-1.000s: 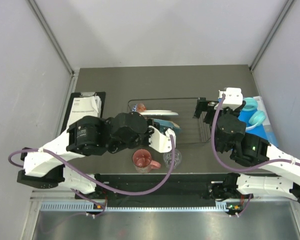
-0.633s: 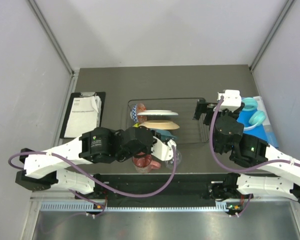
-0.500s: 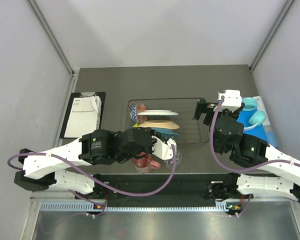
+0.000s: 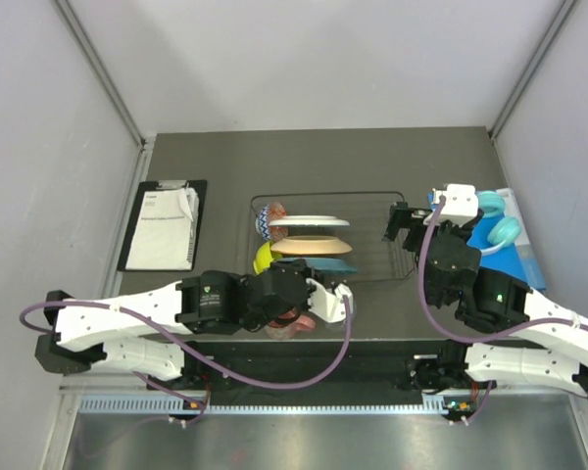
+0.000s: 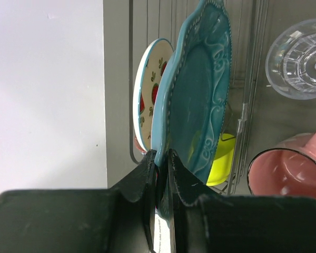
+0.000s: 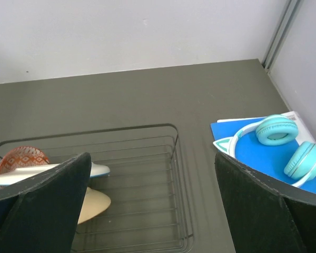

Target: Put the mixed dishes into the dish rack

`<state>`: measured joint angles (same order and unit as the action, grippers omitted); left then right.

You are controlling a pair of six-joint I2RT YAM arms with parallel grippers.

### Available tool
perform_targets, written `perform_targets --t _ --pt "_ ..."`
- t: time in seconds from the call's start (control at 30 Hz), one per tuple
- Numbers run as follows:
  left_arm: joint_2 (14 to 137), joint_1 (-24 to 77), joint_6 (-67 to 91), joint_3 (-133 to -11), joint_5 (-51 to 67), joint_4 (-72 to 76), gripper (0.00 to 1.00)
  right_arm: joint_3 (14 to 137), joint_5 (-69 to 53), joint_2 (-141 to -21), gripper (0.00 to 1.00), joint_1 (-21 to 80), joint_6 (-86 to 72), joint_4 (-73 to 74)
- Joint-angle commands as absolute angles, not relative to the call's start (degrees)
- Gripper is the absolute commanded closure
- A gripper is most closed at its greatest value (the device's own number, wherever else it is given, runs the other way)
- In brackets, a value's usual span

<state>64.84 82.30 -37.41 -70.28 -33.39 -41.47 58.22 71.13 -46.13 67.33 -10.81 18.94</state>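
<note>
Left claw [image 5: 160,158], clamped on teal scalloped plate [image 5: 200,89], has drawn nearward; plate apparently nears seating in dish rack [image 4: 372,255] (right claw [image 4: 397,223] wide, empty).

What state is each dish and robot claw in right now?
Teal scalloped plate: on edge, rim pinched by left gripper.
White plate with red spots: on edge in dark wire dish rack.
Peach floral plate: on edge in rack.
Lime-green bowl: in rack's near left corner.
Blue-patterned small bowl: tipped sideways in rack.
Pink mug: upright, empty, outside rack.
Clear glass: upright, empty, outside rack.
Right gripper: open, empty.
</note>
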Motion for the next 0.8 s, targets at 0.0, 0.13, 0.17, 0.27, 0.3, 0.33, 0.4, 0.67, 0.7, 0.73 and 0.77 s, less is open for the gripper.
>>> perform_targets --t 0.0,0.13,0.17,0.27,0.3,0.33,0.4,0.67,0.7,0.73,0.77 --pt "61.2 82.5 -38.6 -68.4 -38.4 -27.3 1.00 57.3 72.1 -44.3 0.00 66.8 -12.0 18.4" --pt "60.1 82.6 -40.2 -64.8 -38.8 -22.5 1.00 56.3 71.5 -44.1 0.00 66.8 -12.2 18.4" --pt "59.9 82.6 -40.7 -64.3 -39.0 -21.5 1.00 56.0 71.3 -44.1 0.00 66.9 -12.3 18.4" --pt "59.6 82.6 -43.4 -62.0 -39.5 -17.6 1.00 55.4 70.7 -44.1 0.00 66.8 -12.7 18.5" --pt "59.5 82.6 -44.2 -61.4 -39.6 -16.4 1.00 55.3 70.4 -44.2 0.00 66.8 -12.7 18.4" --pt "59.2 82.6 -45.0 -59.8 -40.3 -12.7 1.00 55.2 70.3 -44.3 0.00 66.8 -12.9 18.4" --pt "59.1 82.6 -47.1 -58.9 -40.6 -10.6 1.00 55.2 70.0 -44.6 0.00 66.8 -13.1 18.6" --pt "58.5 82.4 -49.6 -59.6 -42.8 -8.3 1.00 54.9 68.6 -45.1 0.00 66.8 -13.8 18.9" --pt "58.4 82.4 -50.0 -59.8 -43.0 -7.8 1.00 55.0 68.6 -45.0 0.00 66.9 -13.9 18.9" --pt "58.3 82.4 -50.4 -59.9 -43.2 -7.8 1.00 54.9 68.5 -44.9 0.00 66.9 -14.1 19.1" --pt "58.3 82.1 -50.6 -60.0 -43.5 -7.8 1.00 54.9 68.6 -44.9 0.00 66.9 -14.1 19.2"
